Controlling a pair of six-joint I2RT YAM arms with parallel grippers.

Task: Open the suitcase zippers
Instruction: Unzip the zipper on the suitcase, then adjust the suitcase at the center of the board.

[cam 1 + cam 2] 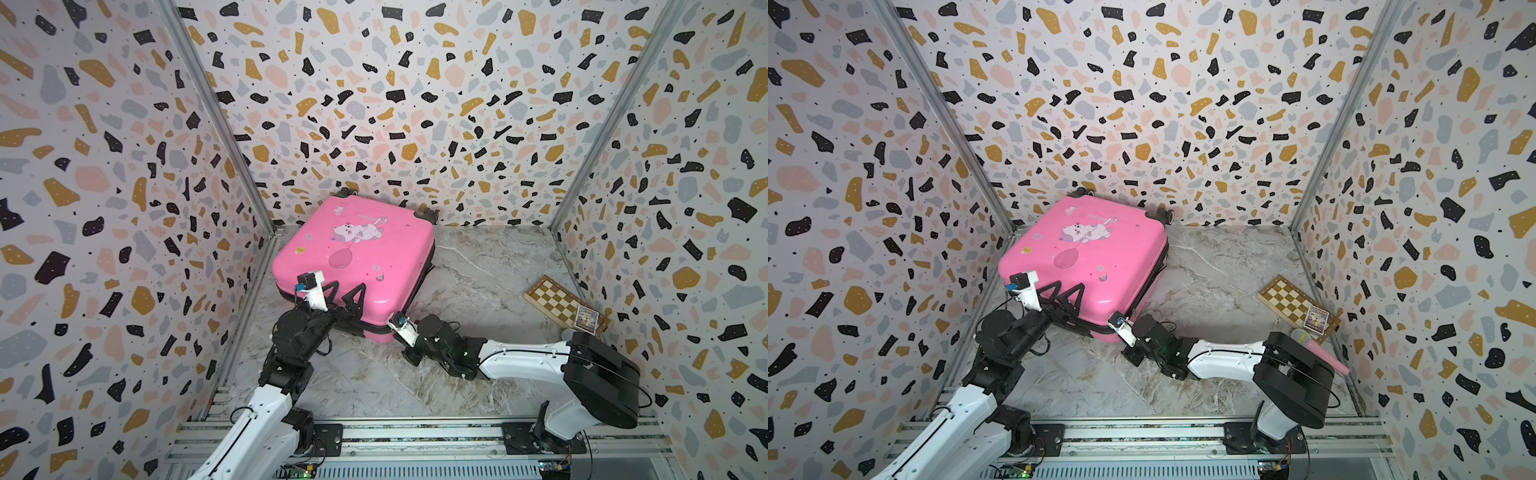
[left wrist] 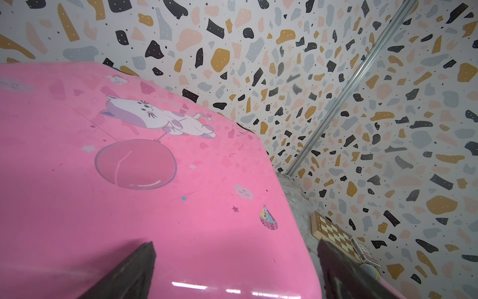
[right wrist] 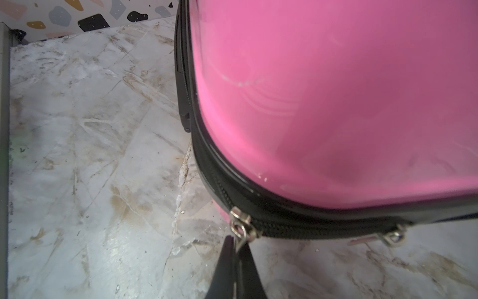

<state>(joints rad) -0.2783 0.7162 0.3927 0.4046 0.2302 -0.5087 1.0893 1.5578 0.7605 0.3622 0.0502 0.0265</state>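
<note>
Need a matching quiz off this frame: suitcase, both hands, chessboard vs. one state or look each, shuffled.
Column 1
1. suitcase
2. left hand
3. right hand
4. chessboard

Column 2
A. shut on the zipper pull
B. brown and cream squares, lying flat
C. open, fingers spread over the pink shell
D. glossy pink, cat print facing up

Pairs: 1-D, 2-C, 3-A, 4-B
</note>
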